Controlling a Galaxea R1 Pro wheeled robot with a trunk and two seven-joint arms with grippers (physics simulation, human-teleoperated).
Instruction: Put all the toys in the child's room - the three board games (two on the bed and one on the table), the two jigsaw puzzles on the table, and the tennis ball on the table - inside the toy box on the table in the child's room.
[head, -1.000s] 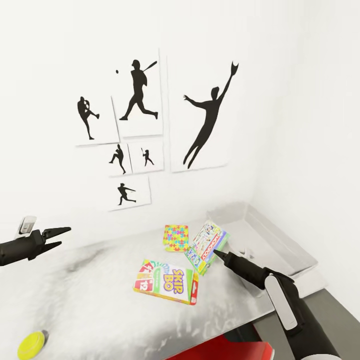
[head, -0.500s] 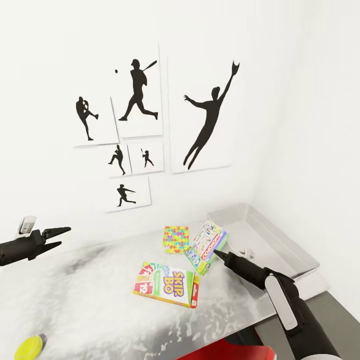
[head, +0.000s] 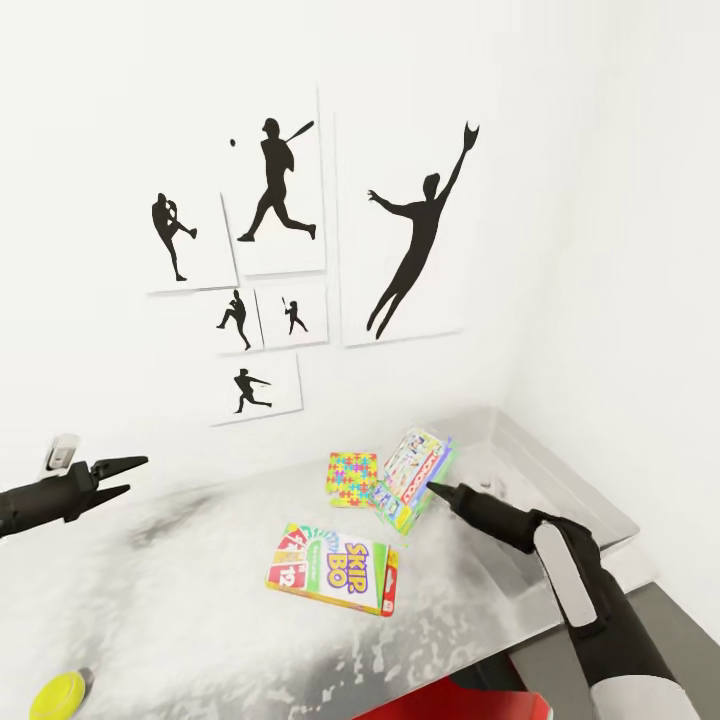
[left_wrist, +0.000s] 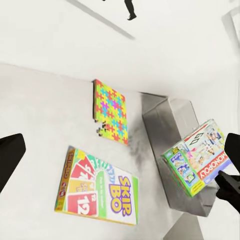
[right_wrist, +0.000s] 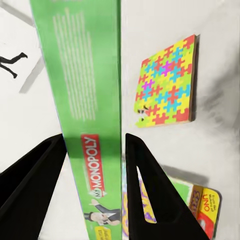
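Room: white walls with black baseball silhouettes (head: 270, 180) above the pale desk (head: 180, 590).
Right end effector (head: 432, 490): closed on the edge of the Monopoly box (head: 412, 474), which is lifted and tilted off the desk, near the toy box (head: 560, 480).
Left end effector (head: 125, 476): fingers apart, holding nothing, well away from every toy.
Skip-Bo box (head: 334, 566): flat on the desk, near the right end effector.
Jigsaw puzzle (head: 352, 479): flat, just beside the held box.
Tennis ball (head: 57, 693): at the desk's near edge, below the left end effector.
Progress: nothing seen in the toy box yet; one game in hand, the rest remain.
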